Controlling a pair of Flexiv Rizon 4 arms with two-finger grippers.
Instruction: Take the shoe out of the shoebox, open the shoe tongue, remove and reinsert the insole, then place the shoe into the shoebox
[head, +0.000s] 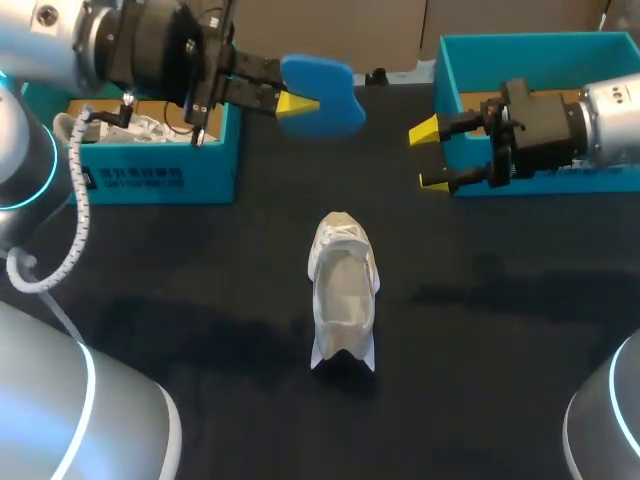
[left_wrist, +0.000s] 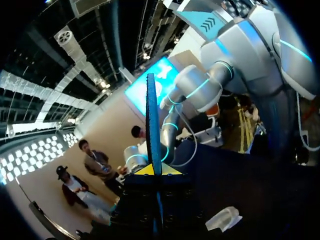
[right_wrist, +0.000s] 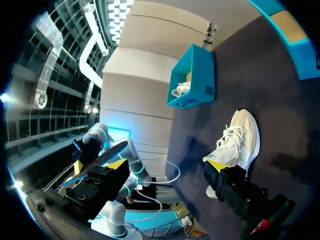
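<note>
Now: white shoe (head: 343, 295) stands on its sole mid-surface (head: 500, 330), apart from both grippers | blue insole (head: 330, 90) clamped in left gripper (head: 297, 103), raised beyond the shoe | right gripper (head: 428, 155) fingers apart, just beside teal shoebox (head: 520, 50)

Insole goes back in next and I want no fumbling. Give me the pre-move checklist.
1. Insole clamped in left gripper: ok, held clear above the table.
2. Shoe on its sole, opening facing up: ok.
3. Tongue pulled open far enough: cannot tell.
4. Right gripper open and free to help: ok.
5. Shoe steadied for insertion: not ok, nothing touches it.
</note>
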